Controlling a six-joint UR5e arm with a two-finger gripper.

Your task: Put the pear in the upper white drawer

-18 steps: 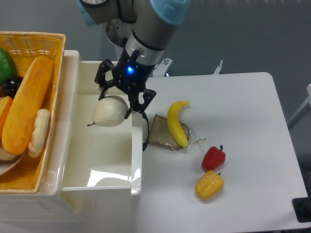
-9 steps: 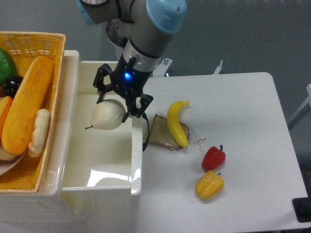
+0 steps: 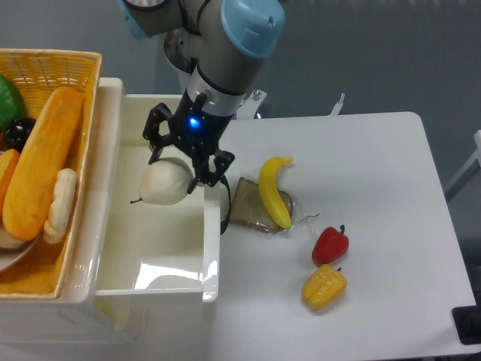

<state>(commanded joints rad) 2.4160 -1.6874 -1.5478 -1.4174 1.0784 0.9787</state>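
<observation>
The pale cream pear (image 3: 164,183), its thin dark stem pointing left, hangs inside the upper white drawer (image 3: 212,248), over the drawer's back half near the right wall. My gripper (image 3: 183,165) reaches down from above and is shut on the pear, with black fingers on either side of its top. The drawer is pulled open, and its glossy white floor shows below and in front of the pear. The pear does not touch the drawer floor.
A woven yellow basket (image 3: 83,71) with bread and other foods sits left of the drawer. On the white table to the right lie a yellow banana (image 3: 273,190) on a sandwich bag (image 3: 252,204), a red pepper (image 3: 330,244) and a yellow pepper (image 3: 324,286).
The gripper and the pear have moved slightly left and lower into the drawer. Nothing else has shifted.
</observation>
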